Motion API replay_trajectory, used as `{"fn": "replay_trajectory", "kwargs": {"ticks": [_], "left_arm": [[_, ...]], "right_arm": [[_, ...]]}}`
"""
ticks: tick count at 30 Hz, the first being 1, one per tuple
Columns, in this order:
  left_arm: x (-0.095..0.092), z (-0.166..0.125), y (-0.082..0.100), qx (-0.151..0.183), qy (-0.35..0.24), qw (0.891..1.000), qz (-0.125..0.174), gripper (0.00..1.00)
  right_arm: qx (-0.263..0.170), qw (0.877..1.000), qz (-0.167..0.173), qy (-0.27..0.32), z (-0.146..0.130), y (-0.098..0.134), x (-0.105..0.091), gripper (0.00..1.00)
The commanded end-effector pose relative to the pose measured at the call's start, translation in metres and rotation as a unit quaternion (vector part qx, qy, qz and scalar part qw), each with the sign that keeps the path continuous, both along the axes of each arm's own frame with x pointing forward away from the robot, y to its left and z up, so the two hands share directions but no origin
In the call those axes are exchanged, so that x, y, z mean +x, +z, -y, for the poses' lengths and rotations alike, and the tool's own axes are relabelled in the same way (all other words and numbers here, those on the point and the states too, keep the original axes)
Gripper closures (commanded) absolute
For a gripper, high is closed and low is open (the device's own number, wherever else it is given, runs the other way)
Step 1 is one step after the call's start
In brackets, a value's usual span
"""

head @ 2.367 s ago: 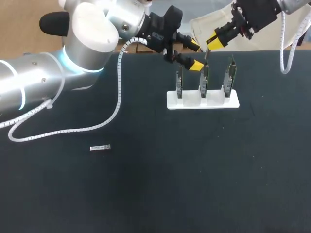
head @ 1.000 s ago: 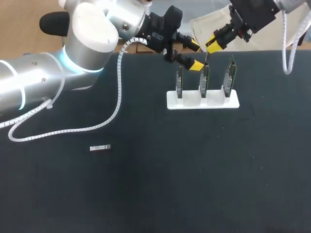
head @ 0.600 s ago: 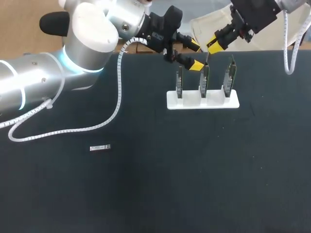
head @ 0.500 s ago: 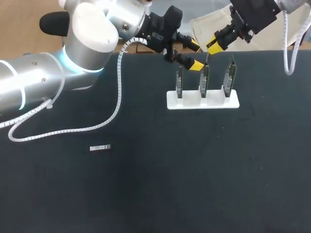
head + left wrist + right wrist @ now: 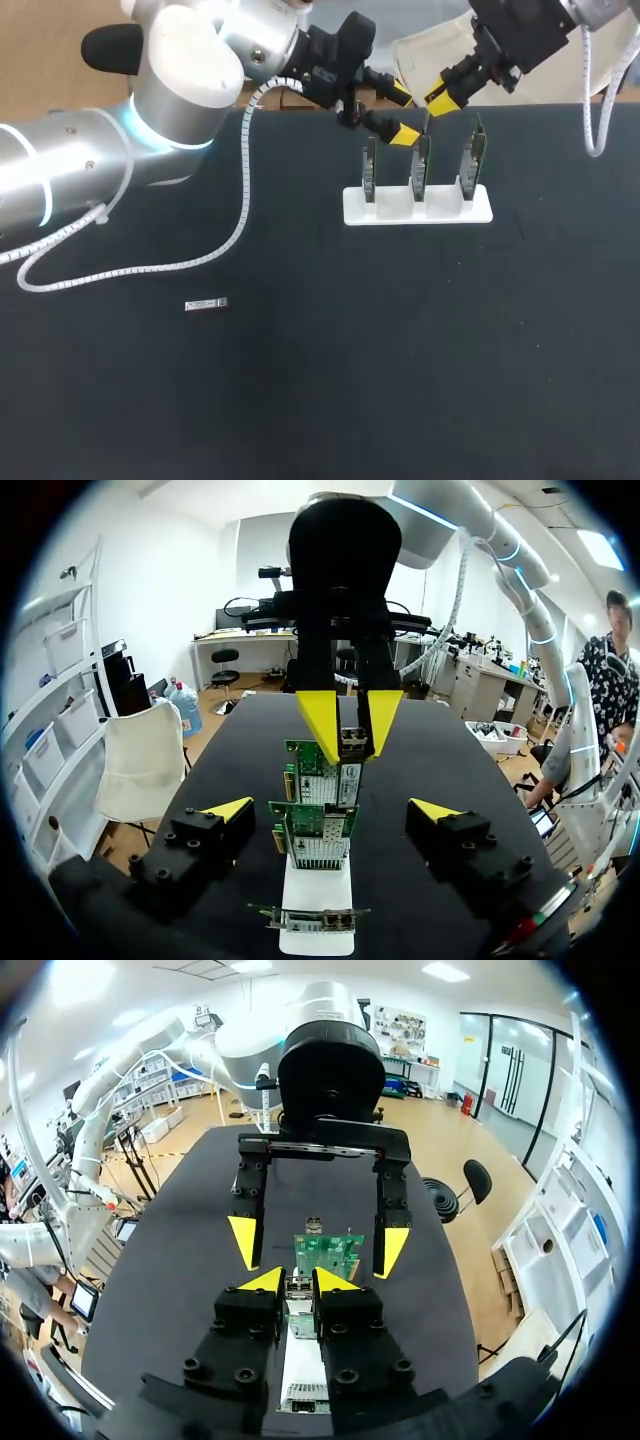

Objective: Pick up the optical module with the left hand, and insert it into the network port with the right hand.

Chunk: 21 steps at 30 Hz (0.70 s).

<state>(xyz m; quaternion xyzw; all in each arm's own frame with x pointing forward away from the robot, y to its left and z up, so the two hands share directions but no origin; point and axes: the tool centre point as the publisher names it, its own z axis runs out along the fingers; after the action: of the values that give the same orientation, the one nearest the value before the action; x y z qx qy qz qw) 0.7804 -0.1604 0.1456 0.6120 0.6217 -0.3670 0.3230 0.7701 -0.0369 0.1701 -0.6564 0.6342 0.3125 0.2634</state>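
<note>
Nearest to us, a small silvery metal optical module [image 5: 206, 304] lies flat on the black surface [image 5: 330, 380], alone and well apart from everything else. Farther out is a white slotted plastic stand [image 5: 390, 212] holding three upright green network cards [image 5: 420, 165] in a row.

Beyond the stand's left end our left fingers [image 5: 401, 115], black with yellow tips, are spread wide and released, gripping nothing. From the left wrist we see the row of cards running away between the two tips.

Our right fingers [image 5: 437, 97] enter from the far right and are clenched on a second small metal module [image 5: 352, 742], one yellow tip on each side of it. That held module hangs just above the top edges of the cards, about over the middle one in the head view. We cannot tell whether it touches a card. From the right wrist, the closed tips sit right over the green boards.
</note>
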Motion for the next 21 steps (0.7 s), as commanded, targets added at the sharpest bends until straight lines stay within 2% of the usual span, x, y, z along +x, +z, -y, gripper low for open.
{"fn": "replay_trajectory", "kwargs": {"ticks": [1,21], "left_arm": [[0.0025,0.0009,0.0005,0.002,-0.002,1.000,-0.002,0.00],[0.0025,0.0009,0.0005,0.002,-0.002,1.000,-0.002,0.00]], "right_arm": [[0.002,1.000,0.003,-0.002,-0.0012,-0.0002,-0.0020,1.00],[-0.005,1.000,0.021,0.007,-0.0055,-0.0004,0.0041,1.00]]}}
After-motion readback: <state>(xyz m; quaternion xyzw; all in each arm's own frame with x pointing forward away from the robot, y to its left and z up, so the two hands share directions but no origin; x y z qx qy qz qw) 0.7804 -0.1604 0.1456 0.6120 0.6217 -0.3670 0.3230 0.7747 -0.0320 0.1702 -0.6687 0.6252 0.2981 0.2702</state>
